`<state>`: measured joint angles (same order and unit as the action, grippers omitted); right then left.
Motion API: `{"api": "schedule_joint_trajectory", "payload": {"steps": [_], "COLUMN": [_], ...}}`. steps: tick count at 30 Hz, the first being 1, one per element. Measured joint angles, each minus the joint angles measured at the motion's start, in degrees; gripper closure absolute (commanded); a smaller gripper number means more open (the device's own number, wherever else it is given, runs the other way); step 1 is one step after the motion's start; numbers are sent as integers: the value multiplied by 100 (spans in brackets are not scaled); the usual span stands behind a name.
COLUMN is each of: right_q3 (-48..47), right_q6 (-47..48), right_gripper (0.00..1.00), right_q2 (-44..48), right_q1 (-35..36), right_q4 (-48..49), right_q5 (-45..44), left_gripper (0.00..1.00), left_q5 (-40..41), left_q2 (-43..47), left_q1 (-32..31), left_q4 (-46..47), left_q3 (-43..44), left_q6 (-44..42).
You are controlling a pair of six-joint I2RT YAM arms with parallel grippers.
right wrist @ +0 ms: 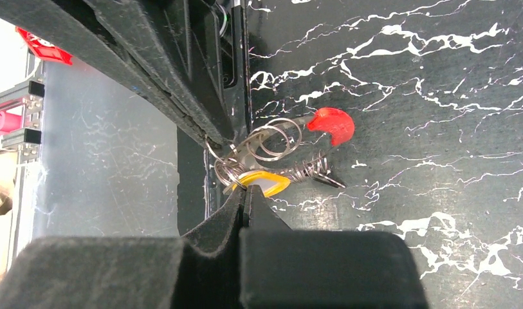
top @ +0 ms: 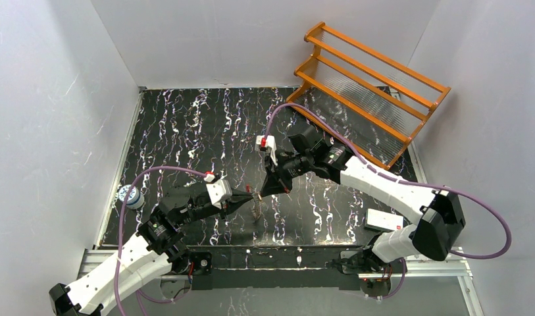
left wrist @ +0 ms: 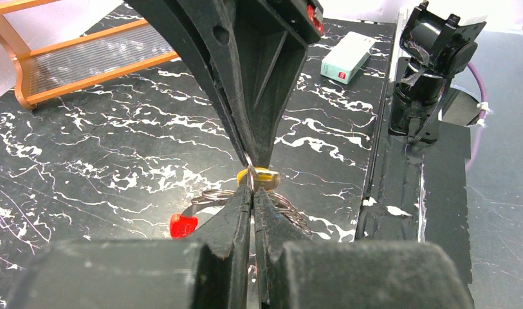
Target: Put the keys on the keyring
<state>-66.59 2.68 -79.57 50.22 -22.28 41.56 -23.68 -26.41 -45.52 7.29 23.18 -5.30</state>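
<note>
Both grippers meet tip to tip above the front middle of the black marbled table. The keyring [right wrist: 291,122], thin silver wire loops with a red section [right wrist: 332,123], hangs between them in a tangle with a coiled wire piece [right wrist: 308,168]. A gold-coloured key [right wrist: 266,181] lies right at my right gripper [right wrist: 246,193], which is shut on the ring wire beside it. My left gripper [left wrist: 252,193] is shut on the wire too, facing the right gripper's tip [left wrist: 252,158]. The loops [left wrist: 213,195], red section [left wrist: 183,225] and gold key [left wrist: 265,175] also show there. I cannot pick out a silvery key.
An orange rack [top: 370,85] stands at the back right. A white box [top: 383,220] lies near the right arm's base, and a blue-and-white roll [top: 129,196] sits at the table's left edge. The hanging bundle [top: 256,209] dangles well above the table.
</note>
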Motion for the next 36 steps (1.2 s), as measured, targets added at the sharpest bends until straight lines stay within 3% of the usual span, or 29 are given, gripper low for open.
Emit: {"api": "schedule_joint_trajectory", "payload": {"steps": [23,36], "right_q3": [13,9], "right_q6": [76,238], "right_gripper": [99,99], "right_q2": [-136,409], "right_q1": [-35,-50], "right_q4": [-31,-149], "right_q5": [280,492], "left_gripper": [100,100], "left_q5": [-96,-164], "left_q2": [120,839], "left_q1": [0,0], "left_q4": [-4,-7], "left_q3": [-24,-385], "left_q6": [-125,-1102]}}
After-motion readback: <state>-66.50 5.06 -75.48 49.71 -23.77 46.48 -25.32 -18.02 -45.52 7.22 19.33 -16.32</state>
